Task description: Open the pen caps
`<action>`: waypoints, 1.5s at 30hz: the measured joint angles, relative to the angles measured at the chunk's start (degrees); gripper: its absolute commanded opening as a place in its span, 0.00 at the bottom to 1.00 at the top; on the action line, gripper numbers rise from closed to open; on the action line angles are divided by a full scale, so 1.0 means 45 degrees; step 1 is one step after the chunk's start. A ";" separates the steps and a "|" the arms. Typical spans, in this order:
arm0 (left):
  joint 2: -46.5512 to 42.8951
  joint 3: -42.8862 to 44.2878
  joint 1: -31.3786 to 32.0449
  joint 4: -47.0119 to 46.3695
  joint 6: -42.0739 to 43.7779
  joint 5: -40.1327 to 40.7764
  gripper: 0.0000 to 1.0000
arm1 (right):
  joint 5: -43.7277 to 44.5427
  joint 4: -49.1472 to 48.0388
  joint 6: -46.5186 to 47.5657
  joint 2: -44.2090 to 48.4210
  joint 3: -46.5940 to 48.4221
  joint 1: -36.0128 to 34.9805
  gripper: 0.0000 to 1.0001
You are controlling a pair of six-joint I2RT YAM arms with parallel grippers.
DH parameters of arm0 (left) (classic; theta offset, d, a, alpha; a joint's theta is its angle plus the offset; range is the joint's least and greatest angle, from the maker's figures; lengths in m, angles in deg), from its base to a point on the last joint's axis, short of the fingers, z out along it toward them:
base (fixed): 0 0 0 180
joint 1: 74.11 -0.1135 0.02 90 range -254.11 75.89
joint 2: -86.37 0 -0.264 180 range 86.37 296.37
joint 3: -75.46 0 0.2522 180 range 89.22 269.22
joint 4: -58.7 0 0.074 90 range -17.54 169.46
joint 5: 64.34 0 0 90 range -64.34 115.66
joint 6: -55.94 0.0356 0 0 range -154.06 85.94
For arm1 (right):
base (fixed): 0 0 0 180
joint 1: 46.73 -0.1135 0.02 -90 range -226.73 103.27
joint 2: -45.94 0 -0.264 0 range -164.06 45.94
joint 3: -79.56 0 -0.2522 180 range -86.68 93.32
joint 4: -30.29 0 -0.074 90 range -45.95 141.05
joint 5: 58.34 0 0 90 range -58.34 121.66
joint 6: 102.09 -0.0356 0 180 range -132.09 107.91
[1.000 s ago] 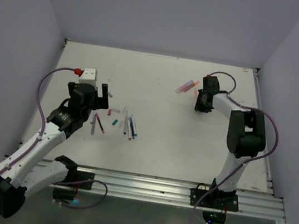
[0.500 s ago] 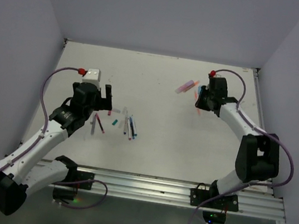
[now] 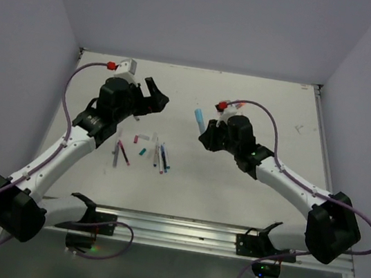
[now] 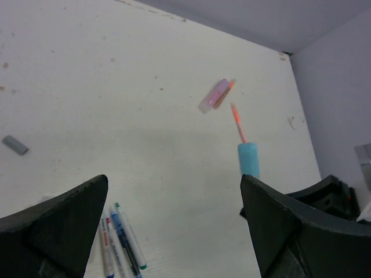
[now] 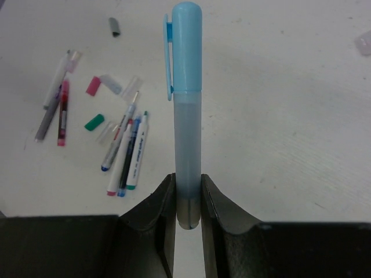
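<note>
Above the desk's [image 3: 234,188] middle our right gripper [image 5: 188,194] clamps the pen [image 5: 187,139] by its tail, cap [image 5: 186,46] outward; our left gripper [image 4: 174,200], jaws wide apart, faces it, presumably to pull.

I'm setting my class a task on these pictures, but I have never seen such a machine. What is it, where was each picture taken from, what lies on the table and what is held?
These are two robot arms bolted at the near edge of a table. The wide picture looks down from above and behind: the left arm on the left, the right arm on the right. The other two come from a camera on each wrist, its own jaws at the bottom. The right arm's jaws are shut on a pale pen with its light blue cap on. The left arm's jaws are open and hold nothing. On the table lie a cluster of pens, loose caps such as a green cap, and a pink-purple pen.
</note>
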 measured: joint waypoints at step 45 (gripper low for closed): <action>0.4197 0.1914 0.3007 -0.0087 -0.4503 0.2574 0.36 | 0.9452 -0.0840 0.3589 -0.2152 0.1554 -0.5887 0.00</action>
